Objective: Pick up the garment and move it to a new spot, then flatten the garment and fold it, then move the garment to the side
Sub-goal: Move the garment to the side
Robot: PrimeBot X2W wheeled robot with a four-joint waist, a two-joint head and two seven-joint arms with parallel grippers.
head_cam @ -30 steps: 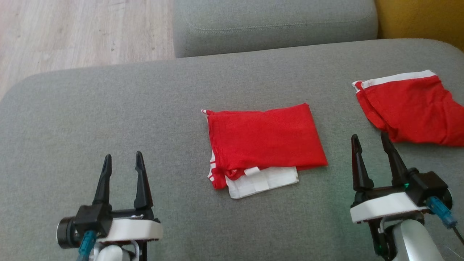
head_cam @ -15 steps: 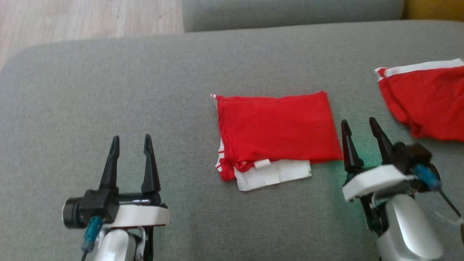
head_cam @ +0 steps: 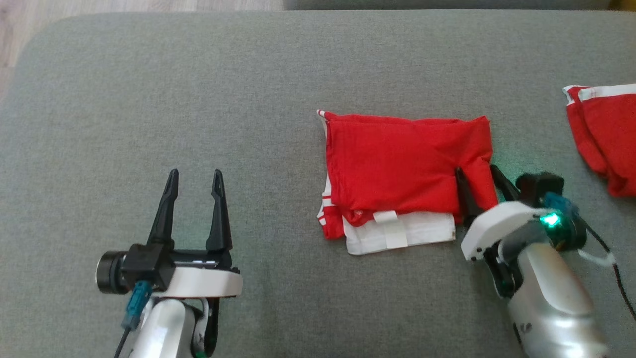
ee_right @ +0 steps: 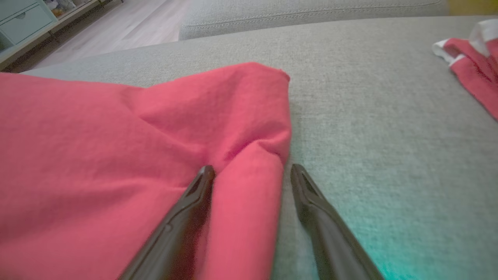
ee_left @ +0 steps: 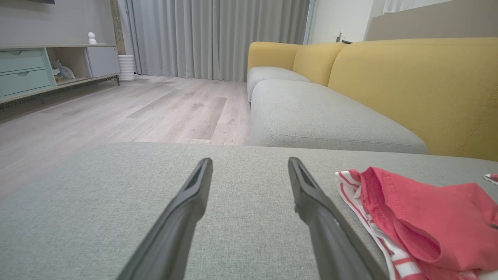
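Straddling garment (head_cam: 397, 164) edge, right pincer (head_cam: 475, 169), red cloth (head_cam: 606, 134) nearby

The garment (head_cam: 397, 164) is soft, matt red cloth with a fine knit. The cushion (head_cam: 198, 99) is coarse-woven grey fabric. The fingers (head_cam: 217, 214) look like smooth, matt black plastic. The floor (ee_left: 155, 109) is pale, grained wood.

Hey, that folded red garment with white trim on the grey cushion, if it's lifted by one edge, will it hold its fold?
Probably not: the folded red garment bunches softly between the open fingers of the right gripper, so it looks floppy. Lifted by one edge, its stacked layers would likely sag apart. It seems thin and light.
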